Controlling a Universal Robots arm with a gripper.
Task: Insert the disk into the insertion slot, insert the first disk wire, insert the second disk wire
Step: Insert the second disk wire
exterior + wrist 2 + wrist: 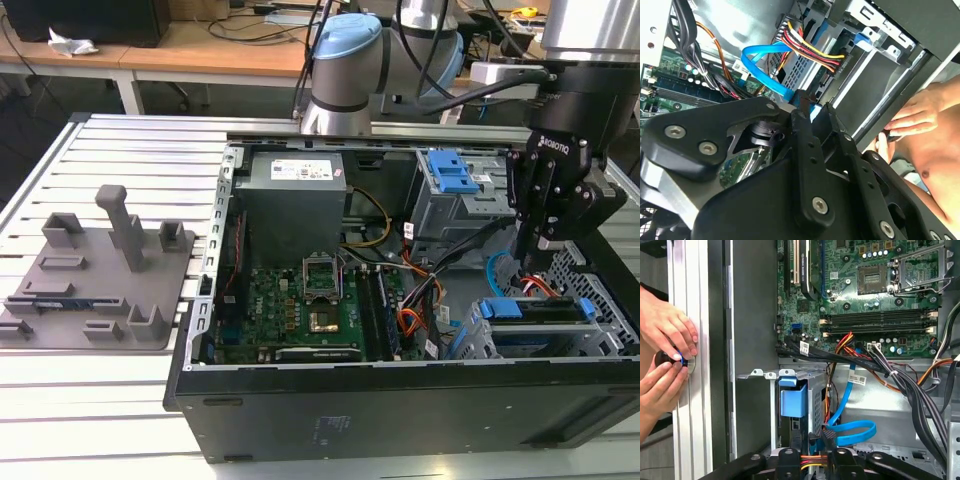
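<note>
The gripper (540, 265) is hanging directly over the insertion slot (478, 338), almost touching its open rear end; it is partly open. The disk (530, 308) is already sitting inside the slot, its blue frame showing at the top and its long axis running along the slot's length.

Just below the gripper, at the slot's rear end, the first disk wire (810, 47) is fanning down into a black plug against the back of the disk. The second disk wire (855, 432) is looping beside it, its end lying between the gripper's fingers, judging by both wrist views.

Beyond the slot, the upper bay (450, 175) with its blue latch is standing upright, and the motherboard (300, 300) is lying beside the slot. Farther off, the power supply (295, 205) is carrying a white label, its print too small to read.

Outside the case wall next to the slot, a person's hands (667, 340) are working a small dark object on the aluminium rail (687, 300).
</note>
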